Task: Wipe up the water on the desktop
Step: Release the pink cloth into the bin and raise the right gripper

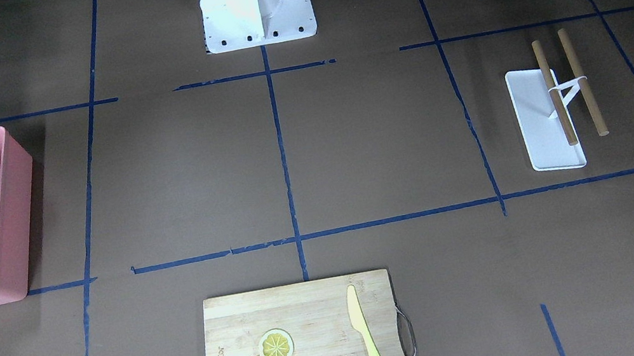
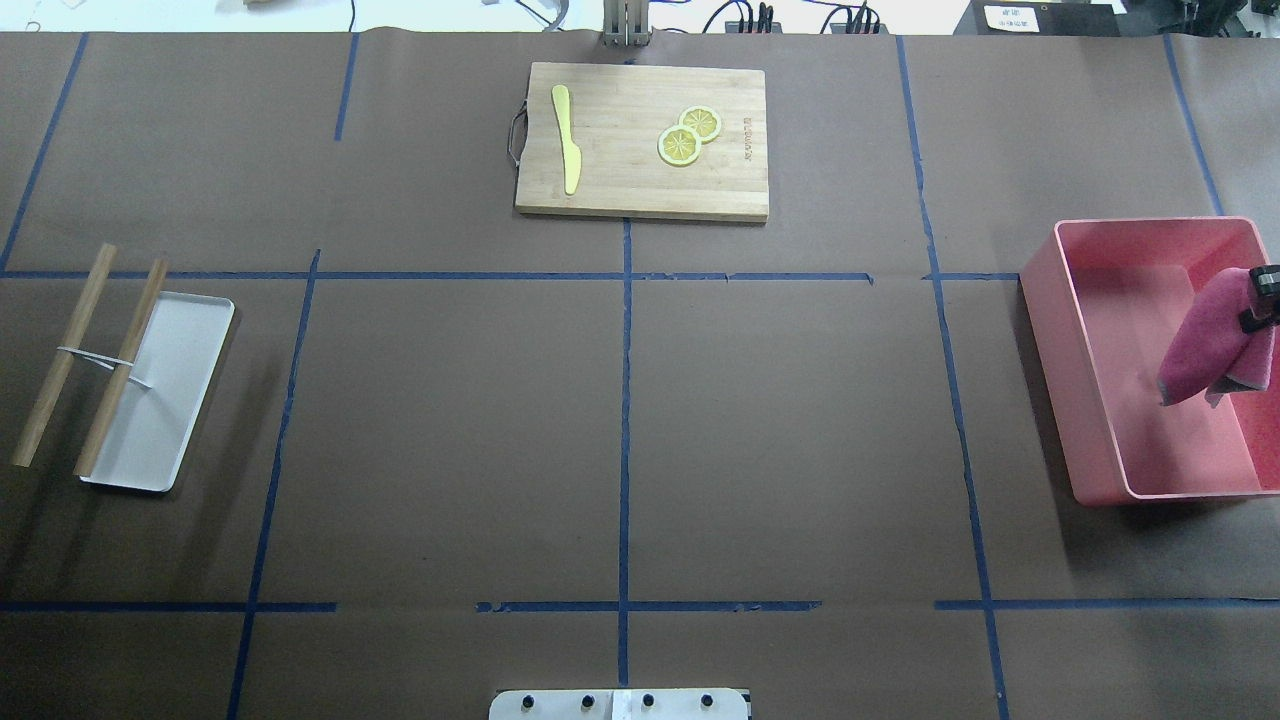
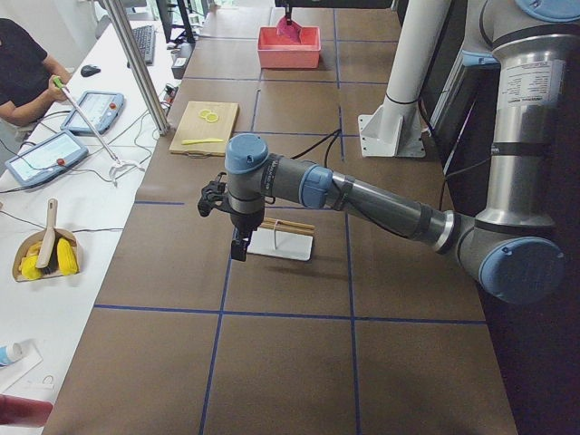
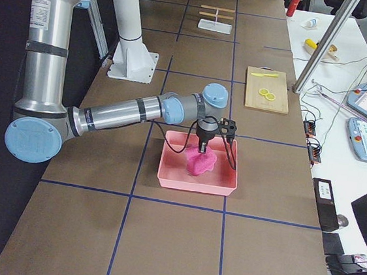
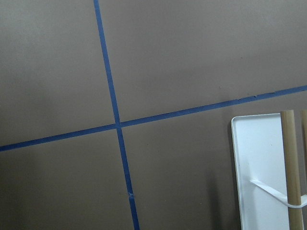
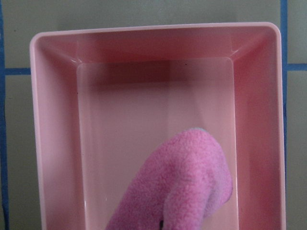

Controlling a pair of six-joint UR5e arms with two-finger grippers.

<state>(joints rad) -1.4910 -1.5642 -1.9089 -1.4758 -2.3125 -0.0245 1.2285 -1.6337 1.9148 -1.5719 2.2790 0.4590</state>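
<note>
The dark-brown desktop with blue tape lines shows no water that I can make out. My right gripper is shut on a pink cloth and holds it hanging over the pink bin at the table's right end. The cloth also shows in the right wrist view above the bin's floor, and in the exterior right view. My left gripper hovers above the desktop near the white tray; I cannot tell if it is open or shut.
A bamboo cutting board with two lemon slices and a yellow knife lies at the far middle. A white tray with two wooden sticks lies at the left. The robot base stands at the near middle.
</note>
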